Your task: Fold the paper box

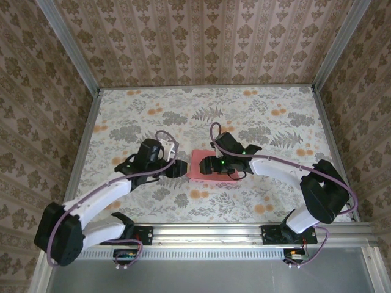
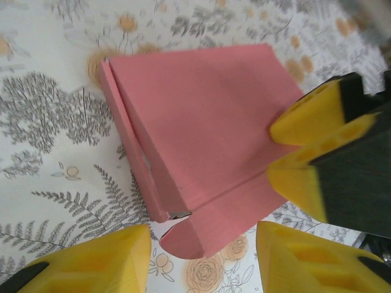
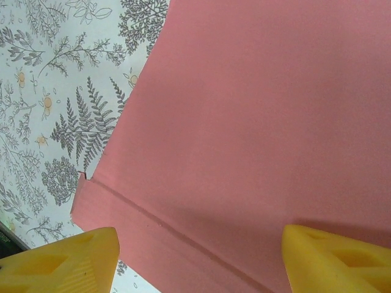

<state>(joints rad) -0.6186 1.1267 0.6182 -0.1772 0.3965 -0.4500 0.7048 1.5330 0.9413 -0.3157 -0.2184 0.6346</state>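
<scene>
The paper box (image 2: 214, 110) looks mostly folded, right gripper (image 3: 198, 262) fingers wide above it, left gripper (image 2: 201, 262) fingers parted before the loose tab (image 2: 183, 241), which likely needs tucking next.

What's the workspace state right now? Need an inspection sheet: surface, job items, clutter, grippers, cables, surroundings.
surface: table under a floral cloth, lying flat.
job's things: pink paper box mid-table, partly folded; one narrow side flap is raised and a rounded tab sticks out toward the left arm.
clutter: nothing seen.
grippers: left gripper open at the box's tab end, not gripping. right gripper open, low over the box's pink panel; contact cannot be told.
cables: purple cables loop off both wrists, apart from the box.
surroundings: patterned walls on three sides; metal rail at the near edge carries the arm bases.
</scene>
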